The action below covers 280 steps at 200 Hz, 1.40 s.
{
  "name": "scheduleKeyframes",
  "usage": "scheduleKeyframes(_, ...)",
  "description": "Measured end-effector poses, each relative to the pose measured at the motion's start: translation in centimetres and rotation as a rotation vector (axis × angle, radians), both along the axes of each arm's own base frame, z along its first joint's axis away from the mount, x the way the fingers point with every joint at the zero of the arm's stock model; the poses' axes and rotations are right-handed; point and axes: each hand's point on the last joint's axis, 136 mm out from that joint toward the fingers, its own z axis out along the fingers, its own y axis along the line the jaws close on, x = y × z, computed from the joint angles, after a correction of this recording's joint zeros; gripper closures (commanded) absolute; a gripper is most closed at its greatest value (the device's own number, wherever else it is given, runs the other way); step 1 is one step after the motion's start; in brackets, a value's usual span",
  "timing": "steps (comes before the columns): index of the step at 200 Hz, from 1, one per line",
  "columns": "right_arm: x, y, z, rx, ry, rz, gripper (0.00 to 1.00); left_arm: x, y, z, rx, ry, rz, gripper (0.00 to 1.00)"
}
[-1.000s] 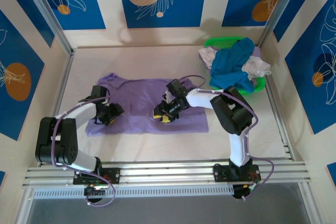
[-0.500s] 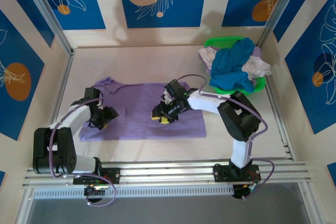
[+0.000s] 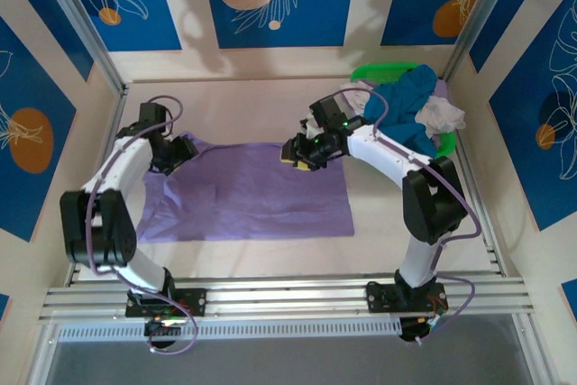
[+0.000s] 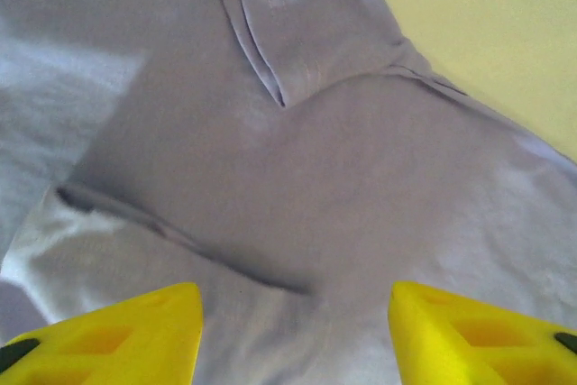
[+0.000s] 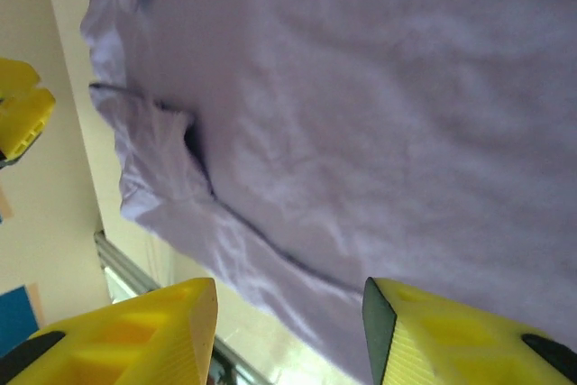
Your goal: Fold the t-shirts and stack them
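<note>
We see the left gripper (image 3: pixel 178 152) and right gripper (image 3: pixel 297 152) both half open, jaws apart and gripping nothing, poised at the far edge of the lavender t-shirt (image 3: pixel 252 191), which spreads flat beneath and nearward of them.

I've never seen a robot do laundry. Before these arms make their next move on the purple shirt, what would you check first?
1. Lavender t-shirt spread out on the table: ok, though puckered around its far left sleeve.
2. Left gripper open, at the shirt's far left corner: ok.
3. Right gripper open, at the shirt's far edge: ok.
4. Fingertips touching the cloth: no.
5. Teal t-shirt and white t-shirts heaped in the green basket, apart from the lavender one: ok.
</note>
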Motion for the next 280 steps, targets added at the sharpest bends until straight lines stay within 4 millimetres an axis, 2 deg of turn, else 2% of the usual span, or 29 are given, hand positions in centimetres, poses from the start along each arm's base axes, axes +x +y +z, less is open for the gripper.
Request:
scheduleKeyframes(19,2.2,-1.4,0.0,-0.036,-0.023,-0.023,0.52,1.1,0.0,-2.3,-0.001,0.058,-0.002,0.48)
scheduleKeyframes(46,4.7,-3.3,-0.7,-0.106,-0.044,-0.047,0.52,2.4,0.0,-4.5,-0.003,0.101,0.000,0.52)
scheduleKeyframes(86,7.4,-5.3,-2.1,-0.239,-0.071,-0.042,0.52,4.5,0.0,-6.0,-0.004,0.109,0.000,0.58)
scheduleKeyframes(111,8.3,-6.0,-2.5,-0.277,-0.076,-0.034,0.52,5.5,0.1,-6.7,-0.004,0.113,0.000,0.63)
scheduleKeyframes(131,8.6,-6.5,-2.8,-0.295,-0.071,-0.030,0.52,6.3,0.1,-7.1,-0.004,0.114,-0.001,0.72)
scheduleKeyframes(158,9.6,-6.8,-3.0,-0.321,-0.079,-0.021,0.52,6.9,0.1,-7.5,-0.004,0.118,0.000,0.91)
scheduleKeyframes(184,10.7,-7.2,-3.8,-0.372,-0.083,-0.013,0.52,7.6,0.1,-7.0,-0.002,0.100,-0.004,0.98)
scheduleKeyframes(203,11.0,-7.6,-4.8,-0.431,-0.077,0.000,0.52,8.2,0.1,-6.4,-0.001,0.082,-0.004,1.00)
scheduleKeyframes(227,10.2,-7.9,-5.8,-0.495,-0.060,0.026,0.53,8.7,0.1,-5.7,-0.001,0.065,-0.004,1.00)
scheduleKeyframes(280,8.4,-6.5,-6.9,-0.548,-0.056,0.088,0.54,9.1,0.0,-5.1,-0.005,0.052,-0.006,1.00)
